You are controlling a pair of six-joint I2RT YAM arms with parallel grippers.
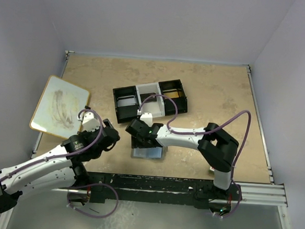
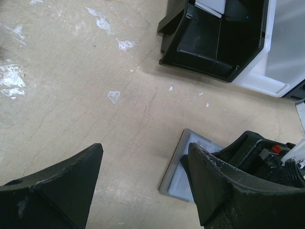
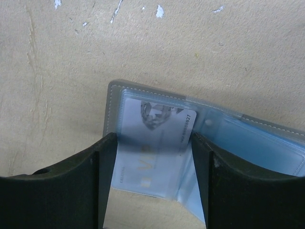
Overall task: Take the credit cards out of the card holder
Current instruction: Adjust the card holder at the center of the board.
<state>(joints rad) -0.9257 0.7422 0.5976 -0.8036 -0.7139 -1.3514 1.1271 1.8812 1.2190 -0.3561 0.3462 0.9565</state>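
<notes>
Beige worktop point(image 1: 221, 98) carries the card holder point(image 3: 257, 138) lying open at its near middle, the right claw point(image 3: 153, 143) released wide astride a thin, likely slick, bendy card point(image 3: 162, 119) best pinched by its long edges, the left claw point(image 2: 145, 152) released just left.

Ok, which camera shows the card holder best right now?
Right wrist: the card holder lies open up close, a card showing inside. Left wrist catches only one corner; the top view hides most under the right gripper.

Card point(image 3: 153, 143) no. ends 827 (blurry).
</notes>
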